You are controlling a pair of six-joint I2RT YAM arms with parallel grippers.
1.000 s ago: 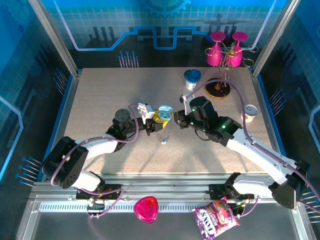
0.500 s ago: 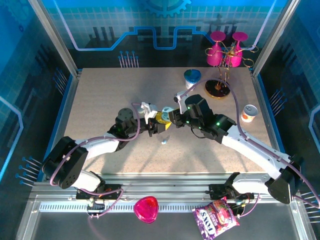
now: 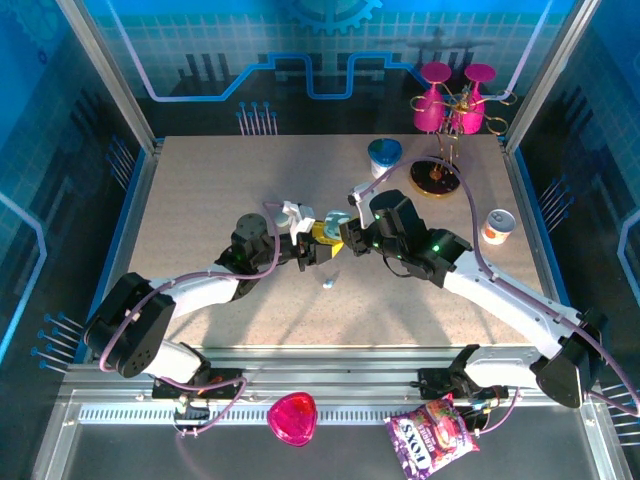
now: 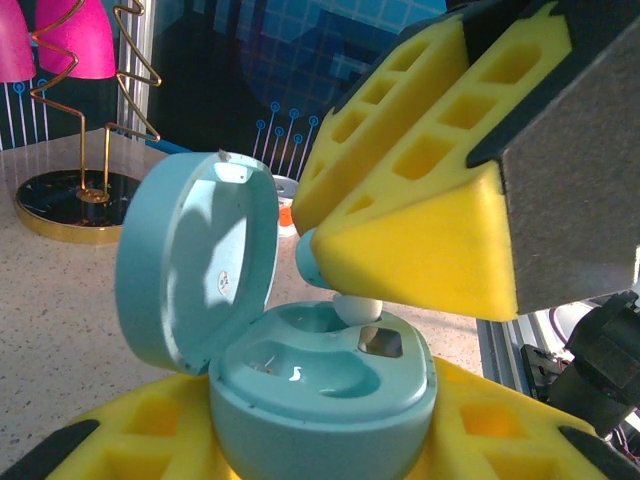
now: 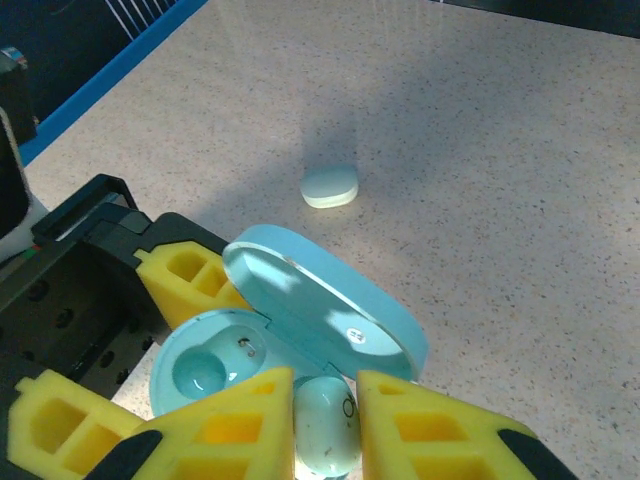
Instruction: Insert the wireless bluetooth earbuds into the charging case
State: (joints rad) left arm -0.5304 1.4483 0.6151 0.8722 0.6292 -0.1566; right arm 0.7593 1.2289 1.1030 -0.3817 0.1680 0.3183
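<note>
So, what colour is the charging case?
Pale blue-green, lid and body alike. The case shows best in the left wrist view.

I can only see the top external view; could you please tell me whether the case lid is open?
Observer: Yes, the lid stands open on the case.
Operator: Thank you; what else?
Observer: The right hand pinches a bud, its tip at one socket.
Operator: And the second one?
Observer: The other socket is empty.
</note>
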